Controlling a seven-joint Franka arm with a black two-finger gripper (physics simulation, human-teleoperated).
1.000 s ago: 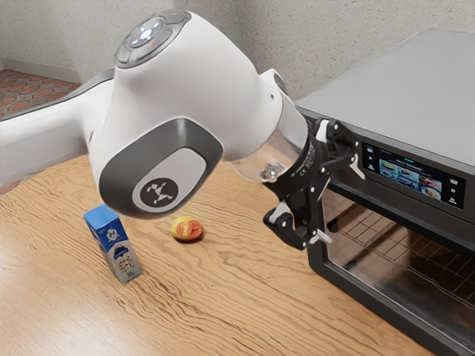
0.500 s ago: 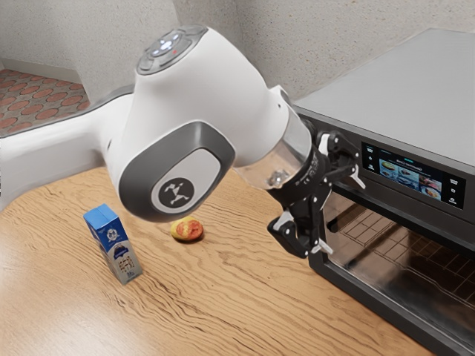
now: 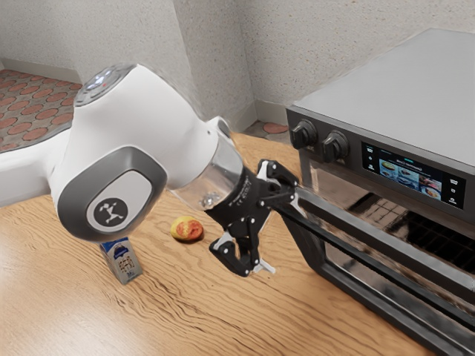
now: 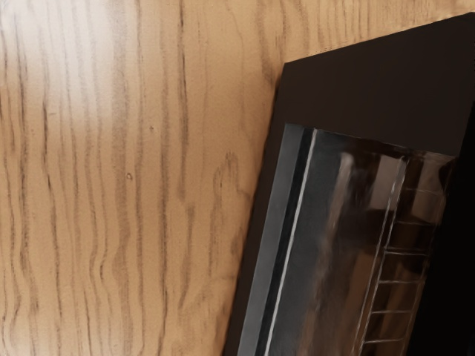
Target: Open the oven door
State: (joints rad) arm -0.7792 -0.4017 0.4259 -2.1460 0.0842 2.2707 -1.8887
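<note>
The oven door (image 3: pixel 386 239) stands partly open, its upper edge tilted out from the oven (image 3: pixel 401 85), with a dark gap below the control panel. My gripper (image 3: pixel 283 236) is at the door's end nearer the knobs, its fingers spread wide. One fingertip is by the door's upper edge; the other hangs lower, over the table side. Whether the upper finger touches the door, I cannot tell. In the wrist view, the door's dark frame (image 4: pixel 371 96) and glass (image 4: pixel 319 245) lie beneath my hand, with rack wires seen beyond.
Two knobs (image 3: pixel 335 147) and a lit screen (image 3: pixel 412 175) are on the oven's front panel. On the wooden table (image 3: pixel 208 311) are a red-yellow fruit (image 3: pixel 187 229) and a carton (image 3: pixel 122 261), partly hidden by the arm. A wall stands behind.
My hand has moved away from the oven, toward the exterior view's left and lower. The door's upper edge has swung outward from the oven front, and the knobs have come into sight.
</note>
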